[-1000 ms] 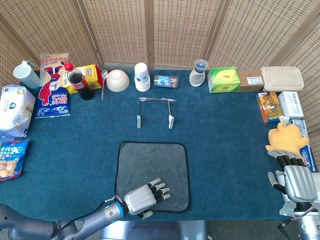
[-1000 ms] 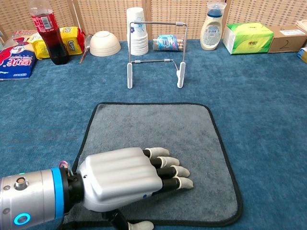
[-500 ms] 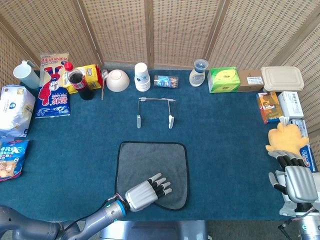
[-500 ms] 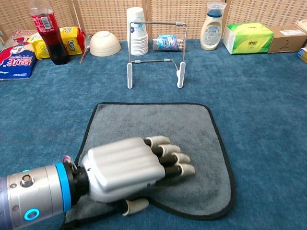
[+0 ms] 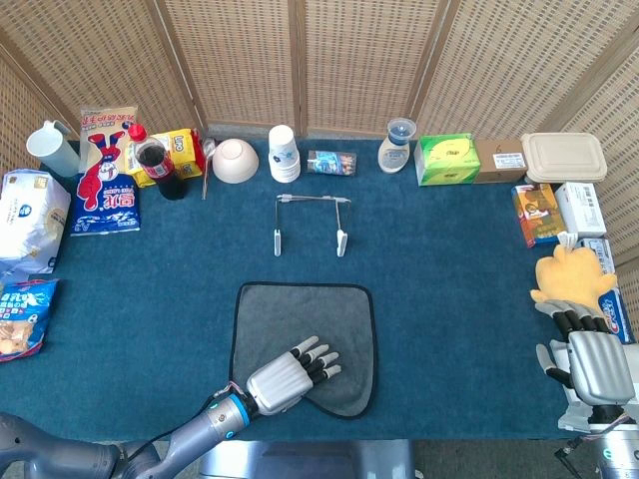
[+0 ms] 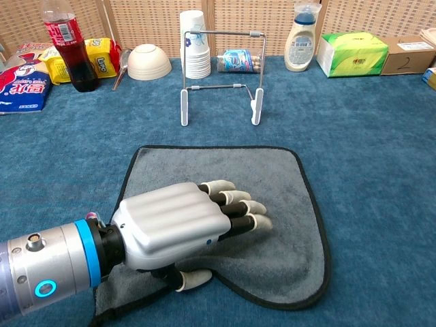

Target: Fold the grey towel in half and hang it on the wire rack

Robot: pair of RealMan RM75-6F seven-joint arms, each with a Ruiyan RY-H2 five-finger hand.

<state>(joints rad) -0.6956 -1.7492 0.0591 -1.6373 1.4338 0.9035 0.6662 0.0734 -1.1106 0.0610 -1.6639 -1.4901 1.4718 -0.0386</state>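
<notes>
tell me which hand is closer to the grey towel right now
Left. The left hand lies on the grey towel, at its near edge, which is lifted off the table. The right hand sits far off at the table's right edge, apart from it.

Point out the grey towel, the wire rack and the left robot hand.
grey towel (image 6: 272, 180): chest view, bare grey cloth beyond the fingers.
wire rack (image 6: 222, 33): chest view, middle of its top bar.
left robot hand (image 6: 184, 221): chest view, silver back of the hand.

Grey towel (image 6: 272, 197) edged in black, deep blue surface (image 6: 381, 150), silver left hand (image 6: 178, 228) with a blue wrist ring, green tissue box (image 5: 446, 159), woven tan screens (image 5: 359, 60)
</notes>
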